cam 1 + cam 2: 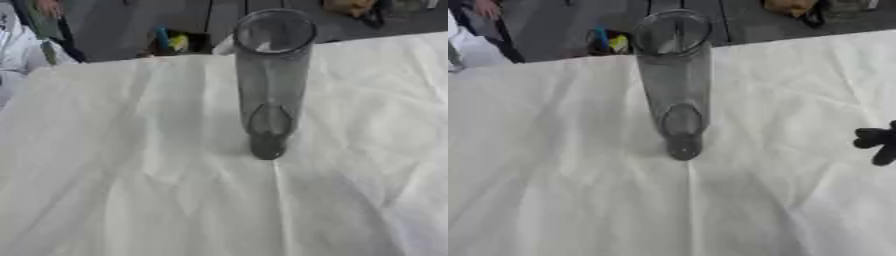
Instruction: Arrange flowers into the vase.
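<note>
Smoky glass vase (pixel 271 85) stands upright and empty mid-table on the white cloth (pixel 131 190); no flowers show. Right hand (pixel 878 142) at the right edge, well apart; its fingers spread open. Next: fetch a stem

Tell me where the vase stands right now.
The vase stands upright at the middle of the white cloth, toward its far edge; the right hand's fingers show at the right eye view's right edge, apart from it.
</note>
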